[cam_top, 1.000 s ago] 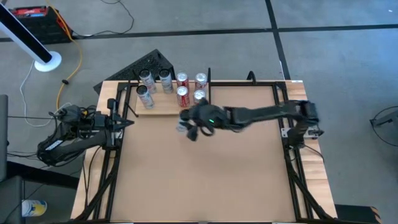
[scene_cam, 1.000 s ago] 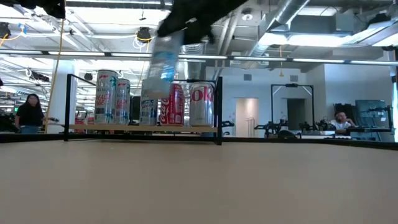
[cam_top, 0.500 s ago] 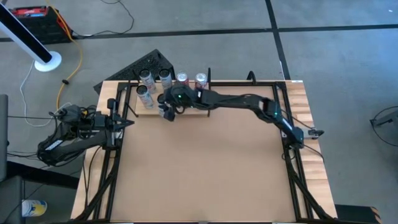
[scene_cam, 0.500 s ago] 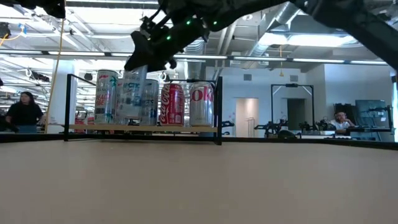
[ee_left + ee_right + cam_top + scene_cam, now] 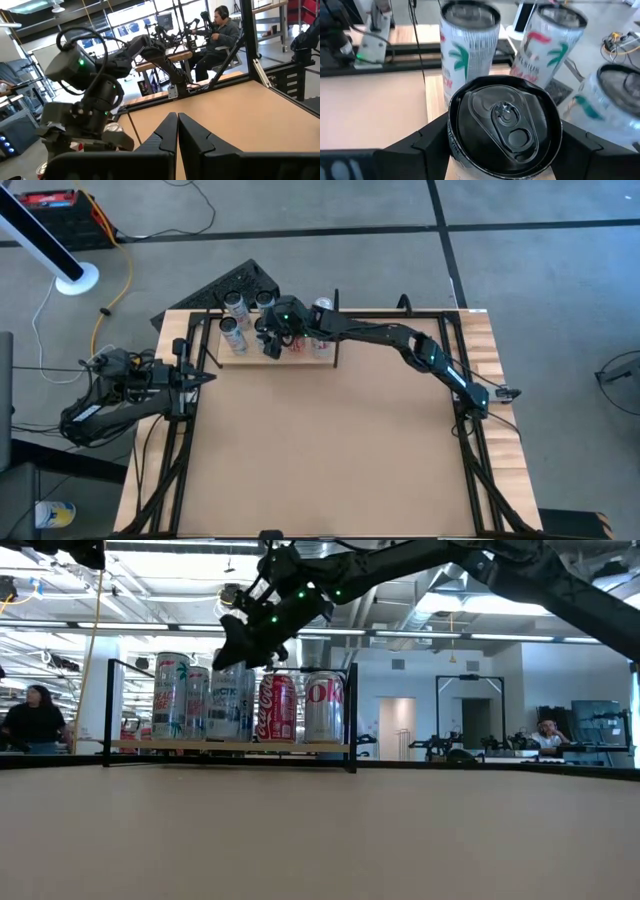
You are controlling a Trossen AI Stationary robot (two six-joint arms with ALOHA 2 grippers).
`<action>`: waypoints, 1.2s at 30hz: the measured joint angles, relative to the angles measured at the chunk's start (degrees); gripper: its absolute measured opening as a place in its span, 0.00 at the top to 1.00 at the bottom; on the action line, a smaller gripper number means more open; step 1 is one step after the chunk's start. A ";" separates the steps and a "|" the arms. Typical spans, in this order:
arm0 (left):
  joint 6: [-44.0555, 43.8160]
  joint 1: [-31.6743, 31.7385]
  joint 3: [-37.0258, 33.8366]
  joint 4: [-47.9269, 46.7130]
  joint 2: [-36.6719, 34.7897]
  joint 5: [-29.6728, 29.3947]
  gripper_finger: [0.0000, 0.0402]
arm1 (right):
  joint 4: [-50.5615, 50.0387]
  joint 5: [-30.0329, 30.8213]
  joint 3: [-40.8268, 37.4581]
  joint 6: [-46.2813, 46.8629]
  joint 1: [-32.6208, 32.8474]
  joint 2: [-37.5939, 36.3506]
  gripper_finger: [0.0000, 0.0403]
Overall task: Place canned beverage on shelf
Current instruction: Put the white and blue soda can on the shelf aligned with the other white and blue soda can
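The shelf (image 5: 247, 357) is a pale wood board at the table's far left, with a thin black end piece (image 5: 352, 715). Several cans stand on it: tall white ones (image 5: 470, 45), a red one (image 5: 278, 707) and a silver one (image 5: 322, 707). My right gripper (image 5: 242, 648) reaches over the shelf and is shut on a black-topped silver canned beverage (image 5: 504, 125), which stands upright among the others (image 5: 232, 702). My left gripper (image 5: 177, 131) is shut at the table's left edge, touching nothing. My right gripper pinches the canned beverage between its two fingers (image 5: 427, 145), on opposite sides of the wall just under the top rim (image 5: 455, 150). The fingers slant down from the table's near right. The can is upright, its foot level with the board; whether it rests there I cannot tell.
Black frame rails (image 5: 460, 410) run along the table's left and right sides. The tan tabletop (image 5: 330, 450) lies in front of the shelf. A person (image 5: 220, 27) sits beyond the table, and another (image 5: 30, 720) stands far off.
My right gripper has carried the can toward the table's far left edge, from mid-table to over the shelf, and sunk a little. The can, tilted and high a second ago, now stands upright in line with the shelf's other cans.
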 joint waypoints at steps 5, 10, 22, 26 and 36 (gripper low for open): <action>0.00 0.00 0.00 0.03 -0.02 0.02 1.00 | -0.81 -0.13 -0.08 0.09 -0.31 0.02 0.30; 0.00 0.00 0.00 0.04 -0.02 0.02 1.00 | -1.19 -0.63 -0.07 0.19 -0.27 0.02 0.30; -0.07 -0.02 0.00 0.05 -0.02 0.02 1.00 | -0.32 -1.46 0.02 0.22 -0.27 -0.20 0.12; -0.09 0.00 0.00 0.05 -0.01 0.02 1.00 | 0.50 -1.46 0.00 0.19 -0.27 -0.20 0.12; -0.24 -0.02 0.00 0.05 -0.02 0.04 1.00 | 1.01 -1.36 -0.07 -1.11 0.52 -1.58 0.12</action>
